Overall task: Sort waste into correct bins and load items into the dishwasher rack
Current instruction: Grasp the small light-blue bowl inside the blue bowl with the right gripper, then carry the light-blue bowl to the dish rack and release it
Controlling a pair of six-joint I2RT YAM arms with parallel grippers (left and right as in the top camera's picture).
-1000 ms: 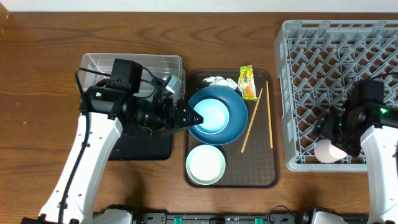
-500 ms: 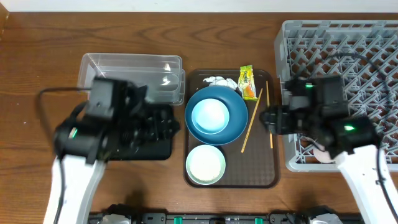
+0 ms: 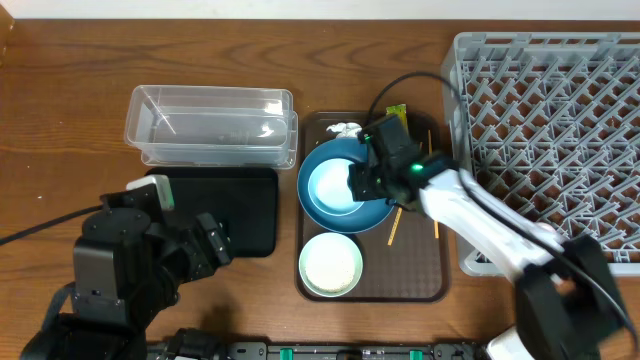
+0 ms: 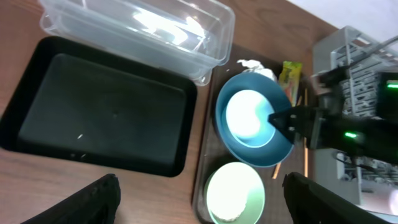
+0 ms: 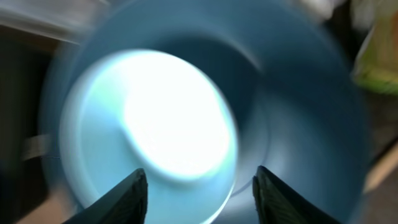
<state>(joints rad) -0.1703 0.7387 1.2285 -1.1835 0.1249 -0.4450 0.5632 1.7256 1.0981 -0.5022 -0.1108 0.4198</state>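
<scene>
The large blue bowl (image 3: 378, 190) sits on the brown serving tray with the small pale-blue bowl (image 3: 332, 187) nested in it. My right gripper (image 3: 356, 184) is open and empty. It hovers close over the pale-blue bowl (image 5: 168, 118), fingers astride its right rim. My left gripper (image 3: 213, 243) is open and empty, held high by the table's front left (image 4: 205, 208). The white green-rimmed bowl (image 3: 331, 265) holds a clump of rice (image 4: 227, 214). Tissue (image 3: 346, 128), wrapper (image 3: 396, 112) and chopsticks (image 3: 435, 205) lie on the tray. The pink cup is hidden under my right arm.
The clear tub (image 3: 210, 125) stands at the back left, the black tray (image 3: 235, 205) in front of it. The grey rack (image 3: 545, 120) fills the right side. The brown serving tray (image 3: 410, 275) lies between them. My right arm crosses the rack's front left corner.
My left arm has pulled back from the blue bowl to the front left. My right arm has left the rack and swung left over the blue bowl.
</scene>
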